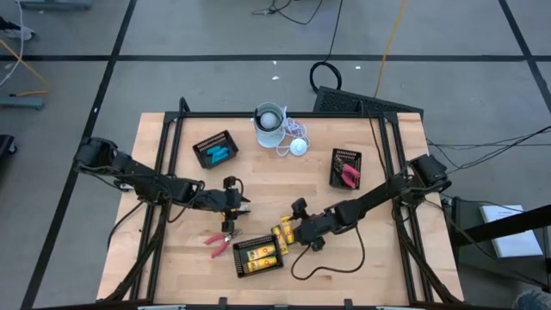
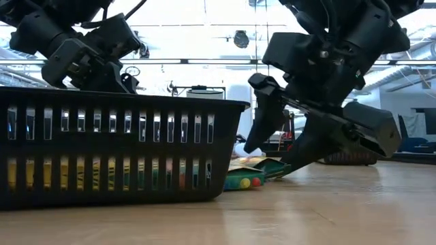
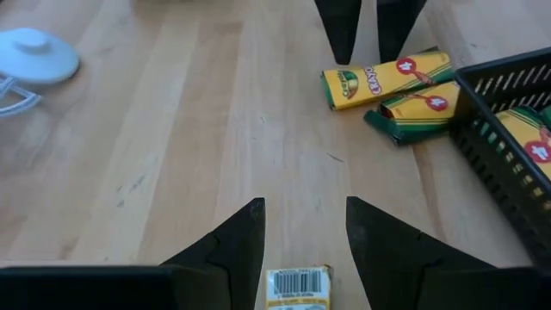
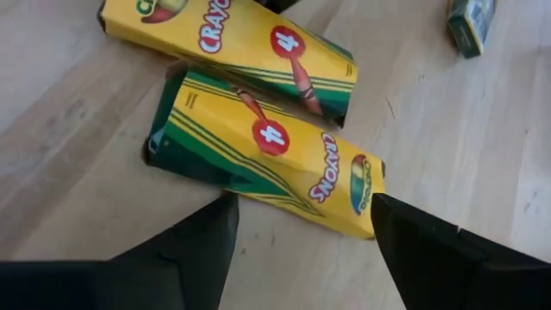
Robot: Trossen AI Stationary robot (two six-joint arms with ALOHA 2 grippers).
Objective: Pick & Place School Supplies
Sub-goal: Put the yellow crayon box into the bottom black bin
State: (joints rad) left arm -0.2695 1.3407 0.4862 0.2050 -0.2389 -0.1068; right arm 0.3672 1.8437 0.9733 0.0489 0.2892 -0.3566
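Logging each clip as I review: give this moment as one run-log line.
left claw: open, over a crayon box | right claw: open, astride second crayon box | front tray: crayon boxes inside

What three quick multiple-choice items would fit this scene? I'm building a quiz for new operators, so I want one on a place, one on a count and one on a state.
1. The loose red-handled pliers lie
A. beside the tray of crayon boxes
B. in the white cup
C. under the right arm

2. How many black trays are there?
A. one
B. two
C. three

3. The right gripper has its fingers
A. shut on the pliers
B. open over a crayon box
C. shut on the cup

Key:
1 A, because the high view shows them on the wood just left of that tray.
2 C, counting the tray with blue sticks, the tray with red tools and the tray of crayon boxes.
3 B, because the right wrist view shows both fingers spread apart with the box between them.
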